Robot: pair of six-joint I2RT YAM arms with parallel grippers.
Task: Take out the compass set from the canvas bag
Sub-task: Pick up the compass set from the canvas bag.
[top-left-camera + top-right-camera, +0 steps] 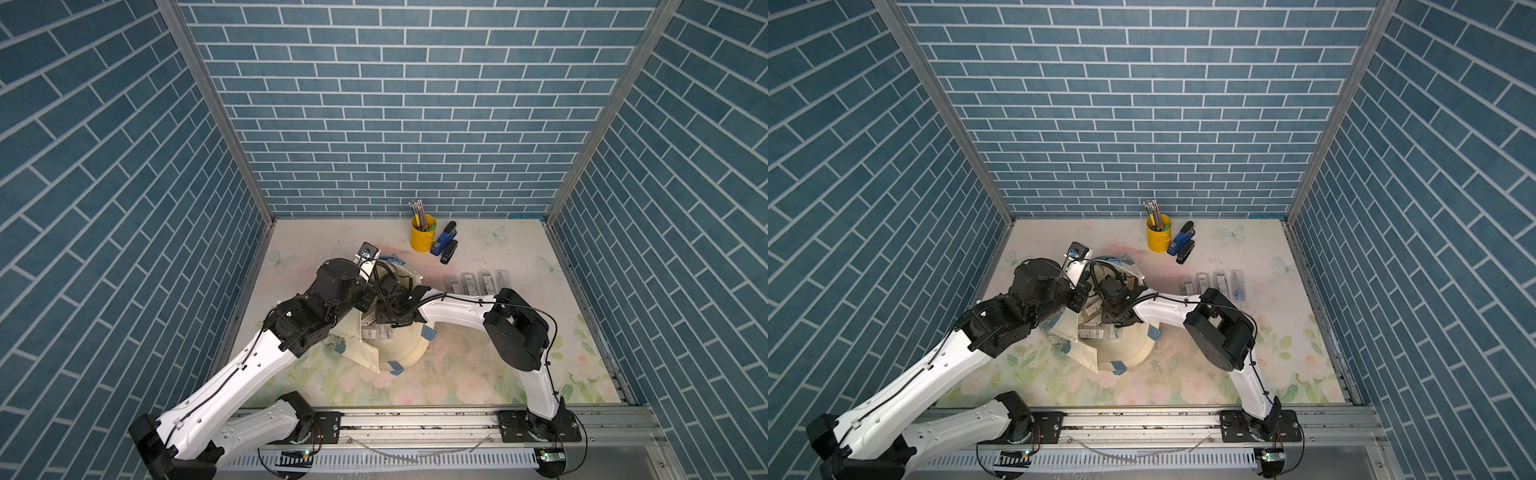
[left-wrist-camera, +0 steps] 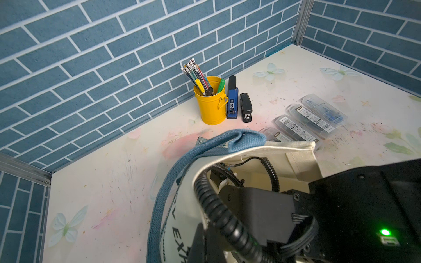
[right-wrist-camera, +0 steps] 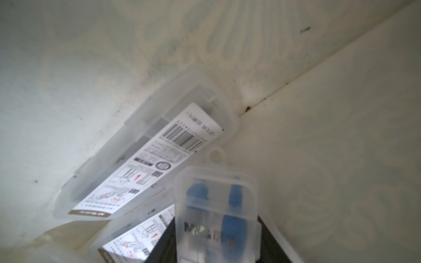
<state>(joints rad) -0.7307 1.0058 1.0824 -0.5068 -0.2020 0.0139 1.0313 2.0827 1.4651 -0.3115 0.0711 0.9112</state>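
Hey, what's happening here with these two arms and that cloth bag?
Two robot arms are emptying a canvas bag of compass sets. The left gripper, shut, seems to hold the bag's rim up. The right gripper is down inside, its jaws either side of a clear case holding a blue compass; whether they grip it yet is unclear. Other cases lie in the bag, and four cases lie in a row on the table.

Over by the brick wall (image 1: pixel 374 104) the yellow cup (image 1: pixel 422 237) stands bristling with pens (image 1: pixel 417 210), blue stapler (image 1: pixel 441 243) just beside it, black stapler (image 1: pixel 450 252) alongside, all on the floral table (image 1: pixel 478 365).
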